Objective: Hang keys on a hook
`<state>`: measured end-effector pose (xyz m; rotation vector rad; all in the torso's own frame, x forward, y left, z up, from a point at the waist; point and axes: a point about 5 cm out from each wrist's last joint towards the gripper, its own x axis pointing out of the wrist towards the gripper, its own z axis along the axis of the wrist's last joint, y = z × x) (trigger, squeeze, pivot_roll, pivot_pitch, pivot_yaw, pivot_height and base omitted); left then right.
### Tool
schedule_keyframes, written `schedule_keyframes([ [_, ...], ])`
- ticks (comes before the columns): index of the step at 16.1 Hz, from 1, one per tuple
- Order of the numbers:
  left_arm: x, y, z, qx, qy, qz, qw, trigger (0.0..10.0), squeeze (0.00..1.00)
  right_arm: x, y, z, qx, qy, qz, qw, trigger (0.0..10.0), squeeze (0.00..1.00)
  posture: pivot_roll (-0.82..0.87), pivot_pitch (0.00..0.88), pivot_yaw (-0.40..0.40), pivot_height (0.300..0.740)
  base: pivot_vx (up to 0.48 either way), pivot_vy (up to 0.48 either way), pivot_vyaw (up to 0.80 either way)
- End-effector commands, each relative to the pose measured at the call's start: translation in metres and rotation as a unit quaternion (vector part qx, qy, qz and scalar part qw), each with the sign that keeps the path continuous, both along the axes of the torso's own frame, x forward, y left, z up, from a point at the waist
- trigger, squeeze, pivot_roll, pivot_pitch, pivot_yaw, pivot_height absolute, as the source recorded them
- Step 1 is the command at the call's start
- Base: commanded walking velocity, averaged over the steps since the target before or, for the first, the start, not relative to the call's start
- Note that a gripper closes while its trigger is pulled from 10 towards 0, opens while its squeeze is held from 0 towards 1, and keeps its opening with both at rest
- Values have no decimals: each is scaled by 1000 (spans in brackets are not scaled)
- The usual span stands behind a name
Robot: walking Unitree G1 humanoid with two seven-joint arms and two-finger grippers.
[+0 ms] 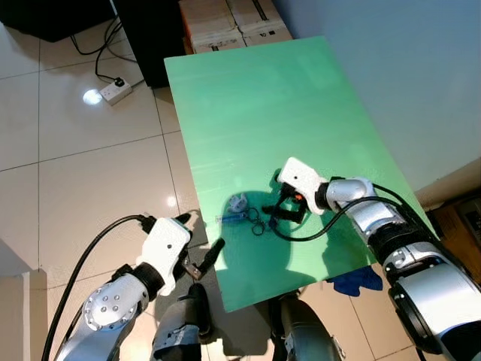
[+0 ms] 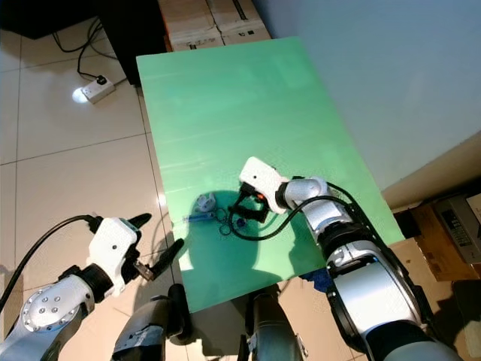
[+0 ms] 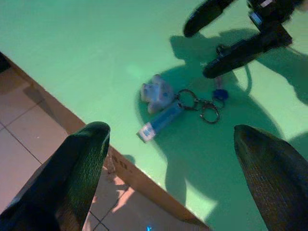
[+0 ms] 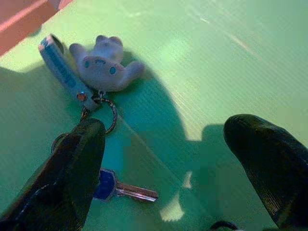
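A bunch of keys (image 1: 252,218) lies on the green table (image 1: 263,113) near its front edge. It has a white plush charm (image 4: 103,65), a blue tag (image 4: 60,65), metal rings (image 3: 197,103) and a blue-headed key (image 4: 122,188). My right gripper (image 1: 279,210) hovers open just right of and above the rings, with nothing between its fingers (image 3: 240,50). My left gripper (image 1: 201,237) stands open off the table's left front edge, pointing toward the keys and holding nothing.
A white power strip (image 1: 115,90) with a cable lies on the tiled floor at the back left. Cardboard boxes (image 1: 225,22) and a black cabinet (image 1: 150,30) stand behind the table. A blue cloth (image 1: 357,280) lies under the table's right front corner. A wall runs along the right.
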<state>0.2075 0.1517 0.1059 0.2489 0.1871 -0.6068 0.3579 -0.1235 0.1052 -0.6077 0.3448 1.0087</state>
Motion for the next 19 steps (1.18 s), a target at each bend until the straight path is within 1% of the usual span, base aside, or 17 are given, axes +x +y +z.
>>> schedule_keyframes([
  [1,-7,-3,-4,3,20,-23,1000,10000,0,-4,-2,-9,-20,2,6,1000,10000,1000,-30,365,-24,740,0,0,0],
  [2,-9,-3,-3,9,25,-34,999,10000,0,-5,0,-12,-30,-7,10,999,10000,1000,-29,366,-26,740,0,0,0],
  [4,-10,-1,-2,16,32,-43,998,10000,0,-7,1,-15,-37,-6,16,999,10000,1000,-28,368,-30,740,0,0,0],
  [5,-10,0,-3,18,35,-46,998,10000,0,-9,2,-19,-50,-5,25,998,10000,914,-29,368,-30,740,0,0,0],
  [6,-11,-1,-2,18,35,-47,998,10000,0,-11,3,-23,-63,-14,29,998,10000,0,-29,370,-34,740,0,0,0],
  [9,-11,-4,-2,19,34,-48,998,10000,0,-13,7,-27,-57,-20,26,998,10000,0,-30,371,-34,740,0,0,0],
  [11,-12,-6,-2,19,35,-51,998,10000,0,-15,7,-30,-72,-33,26,997,10000,0,-30,372,-34,740,0,0,0],
  [12,-13,-8,-2,19,36,-53,998,10000,0,-12,4,-31,-98,-62,7,993,10000,0,-29,372,-32,740,0,0,0],
  [13,-12,-8,-3,19,36,-53,998,10000,0,-11,4,-31,-93,-68,-7,993,10000,0,-28,374,-29,740,0,0,0],
  [14,-13,-8,-3,19,36,-54,998,10000,0,-12,6,-31,-75,-59,-12,995,10000,0,-29,374,-27,740,0,0,0],
  [19,-11,-6,-1,19,35,-52,998,10000,0,-13,9,-30,-61,-60,5,996,10000,0,-24,373,-35,740,0,0,0],
])
